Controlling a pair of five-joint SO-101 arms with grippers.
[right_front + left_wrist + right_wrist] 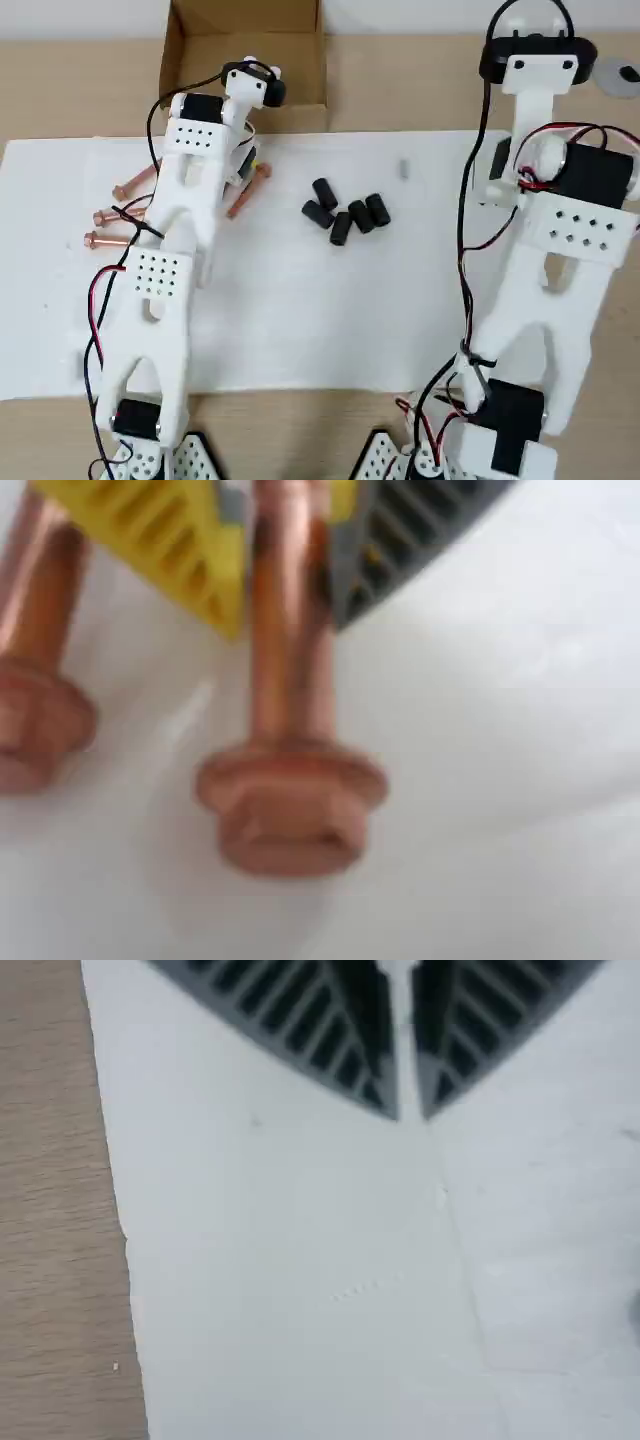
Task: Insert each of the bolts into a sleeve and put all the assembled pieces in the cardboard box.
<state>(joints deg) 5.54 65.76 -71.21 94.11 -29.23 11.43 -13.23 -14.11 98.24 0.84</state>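
Grips one copper bolt [290, 740] by the shank with the left claw [285, 610], the yellow and grey fingers pressed on both sides and the head free over the white sheet [520, 780]; cannot tell whether touching the sheet. Lies just beside a second bolt [40, 710], so could knock or drag this one along when lifting. Could also slip or turn in the grip, being smooth and round, and then would not meet the hole of a sleeve straight. Holds the right claw [405, 1110] pressed together with nothing inside, above the sheet near its border with the bare worktop [50, 1210], apart from the five black sleeves [345, 212] in the middle. With no sleeve steadied, may push it away instead of entering. Contains no bolt or sleeve in the cardboard box [172, 60], as far as visible.
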